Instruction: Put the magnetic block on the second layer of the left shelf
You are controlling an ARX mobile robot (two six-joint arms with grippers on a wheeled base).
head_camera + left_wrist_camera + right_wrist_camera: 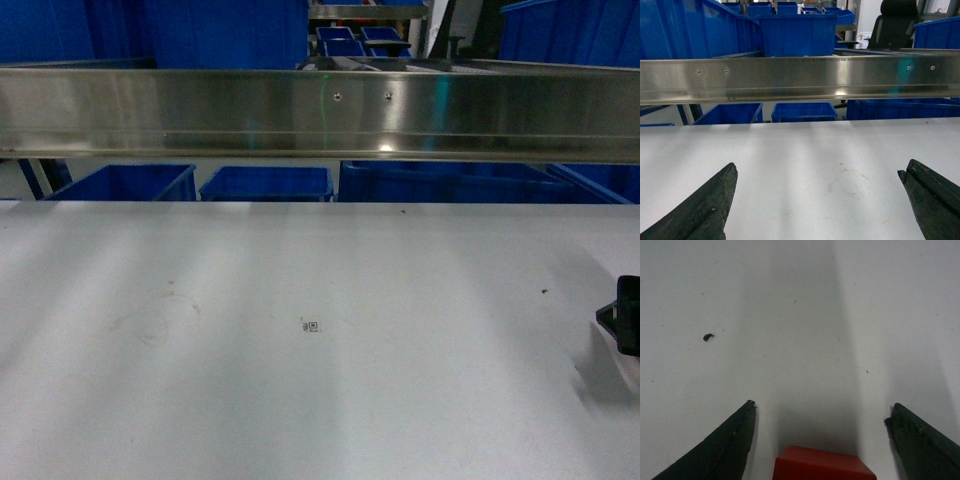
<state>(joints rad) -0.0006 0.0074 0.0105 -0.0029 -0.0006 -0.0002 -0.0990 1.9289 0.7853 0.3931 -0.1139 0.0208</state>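
The magnetic block [822, 465], a small red cube, rests on the white tabletop [800, 315] at the bottom of the right wrist view. My right gripper [821, 410] is open, its dark fingers standing on either side of the cube without touching it. In the head view only a black piece of that gripper [626, 315] shows at the far right edge, and the cube is hidden there. My left gripper [817, 169] is open over bare tabletop with nothing between its fingers. The left shelf second layer is out of view.
A long steel rail [320, 110] runs across above the table's far edge. Behind and below it stand blue bins [265, 183], with more stacked at the back left [795, 32]. A black office chair [897, 27] is at the back right. A small printed marker [310, 325] lies mid-table.
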